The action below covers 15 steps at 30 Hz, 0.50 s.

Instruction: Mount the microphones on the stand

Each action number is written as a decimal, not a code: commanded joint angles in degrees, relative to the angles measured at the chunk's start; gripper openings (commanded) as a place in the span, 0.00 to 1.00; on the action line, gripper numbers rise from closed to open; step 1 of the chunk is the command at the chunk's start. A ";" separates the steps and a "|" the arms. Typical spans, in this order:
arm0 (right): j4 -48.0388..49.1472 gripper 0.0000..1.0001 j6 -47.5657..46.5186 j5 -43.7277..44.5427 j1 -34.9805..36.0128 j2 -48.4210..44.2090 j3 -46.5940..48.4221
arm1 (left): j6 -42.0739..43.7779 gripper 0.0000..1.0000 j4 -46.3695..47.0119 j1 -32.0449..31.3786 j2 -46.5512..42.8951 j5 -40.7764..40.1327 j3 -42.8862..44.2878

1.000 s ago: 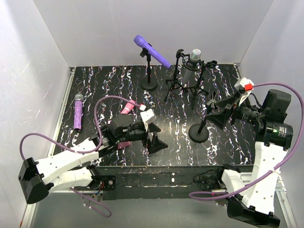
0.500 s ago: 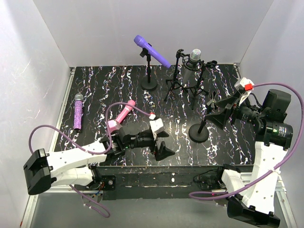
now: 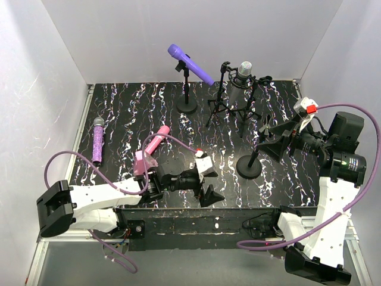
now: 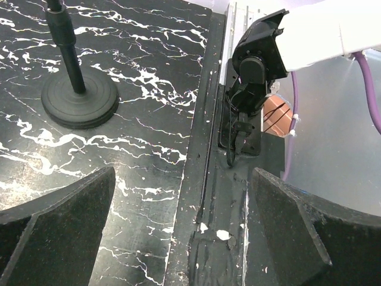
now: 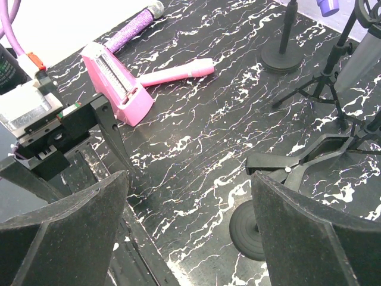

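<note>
The pink microphone lies on the black mat, also in the right wrist view. The glittery purple microphone lies at the far left. The plain purple microphone sits on a round-base stand at the back. The silver-grey microphone sits in a tripod stand. An empty round-base stand has a black clip on top. My right gripper is open and empty beside that clip. My left gripper is open and empty at the mat's front edge.
A squat pink wedge block rests by the pink microphone's near end. White walls enclose the mat on three sides. The left wrist view shows the empty stand's base, the mat's front edge and the right arm's base.
My left arm has swung right and toward the front edge, away from the pink block and pink microphone, which now show more fully. The right arm has not moved.
</note>
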 commanded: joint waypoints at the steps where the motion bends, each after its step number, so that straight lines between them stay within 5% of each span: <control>1: 1.42 0.90 0.52 -1.39 -0.31 0.16 0.03 | 1.90 0.98 3.34 -1.35 0.72 -1.37 -0.84; 15: 1.33 0.91 0.34 -1.56 -0.31 0.25 -0.14 | 7.08 0.98 12.92 -4.51 5.99 -2.87 -3.92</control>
